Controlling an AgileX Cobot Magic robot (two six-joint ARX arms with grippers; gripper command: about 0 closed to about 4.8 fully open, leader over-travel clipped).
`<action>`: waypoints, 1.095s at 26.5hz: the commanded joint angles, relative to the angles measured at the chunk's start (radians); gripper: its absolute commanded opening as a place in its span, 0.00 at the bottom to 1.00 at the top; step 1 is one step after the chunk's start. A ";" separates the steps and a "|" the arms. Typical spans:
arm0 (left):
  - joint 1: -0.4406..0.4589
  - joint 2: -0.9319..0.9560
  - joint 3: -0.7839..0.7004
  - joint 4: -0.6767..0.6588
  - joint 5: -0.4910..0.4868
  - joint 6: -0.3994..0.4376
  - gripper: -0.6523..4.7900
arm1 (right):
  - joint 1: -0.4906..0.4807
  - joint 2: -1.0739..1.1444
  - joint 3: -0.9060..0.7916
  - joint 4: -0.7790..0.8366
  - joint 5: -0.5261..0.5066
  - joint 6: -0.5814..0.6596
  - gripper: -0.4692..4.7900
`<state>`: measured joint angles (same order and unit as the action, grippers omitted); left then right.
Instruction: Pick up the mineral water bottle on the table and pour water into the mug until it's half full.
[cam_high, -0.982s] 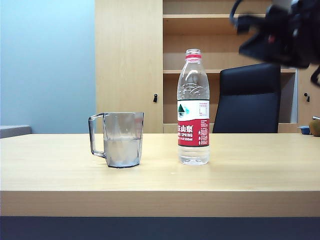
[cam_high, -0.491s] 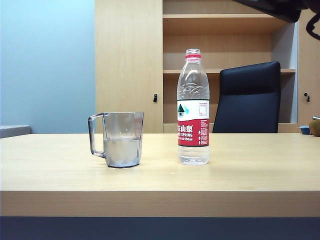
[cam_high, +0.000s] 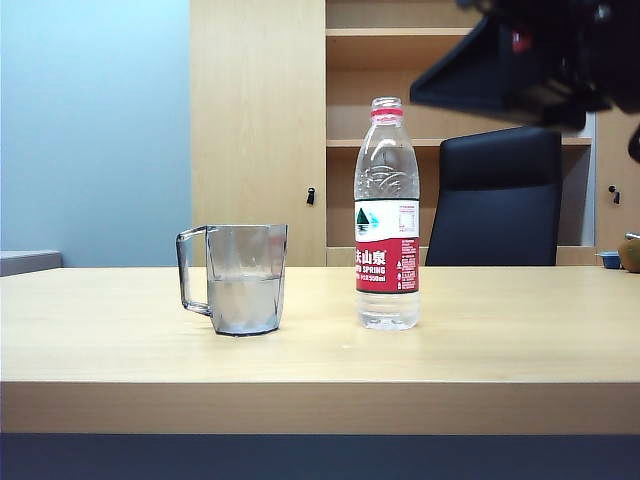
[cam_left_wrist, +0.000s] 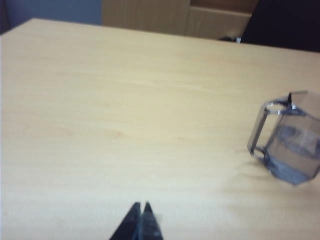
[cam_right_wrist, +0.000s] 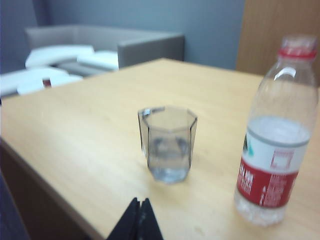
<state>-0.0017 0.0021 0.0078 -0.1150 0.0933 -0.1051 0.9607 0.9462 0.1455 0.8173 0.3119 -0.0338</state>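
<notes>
The tall clear plastic mineral water bottle (cam_high: 387, 215) with its red neck ring and red-and-white label stands upright near the middle of the wide light wood-grain table (cam_high: 500, 350), long axis vertical, uncapped mouth pointing straight up. A little clear water (cam_high: 388, 309) sits in its base. Just beside it, apart and to its left in the exterior view, stands the smoky-grey transparent faceted mug (cam_high: 240, 278), rim up, roughly half filled, its squared handle turned away from the bottle.

The right gripper (cam_right_wrist: 138, 218) hangs high above and to the right of the bottle, a dark blur in the exterior view; its fingertips are pressed together, gripping nothing. The left gripper (cam_left_wrist: 140, 221) hovers over bare tabletop, well apart from the mug, tips likewise together and empty.
</notes>
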 joint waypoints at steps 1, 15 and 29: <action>0.000 0.001 0.002 -0.035 -0.003 0.000 0.11 | 0.000 -0.003 0.003 -0.054 0.001 0.004 0.07; 0.000 0.001 0.002 -0.036 -0.003 0.000 0.11 | -0.160 -0.258 0.000 -0.350 -0.084 -0.008 0.07; 0.000 0.001 0.002 -0.036 -0.003 0.000 0.11 | -0.847 -0.900 -0.004 -0.873 -0.240 0.004 0.07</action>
<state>-0.0017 0.0021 0.0074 -0.1574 0.0929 -0.1051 0.1520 0.0715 0.1413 -0.0280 0.0708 -0.0334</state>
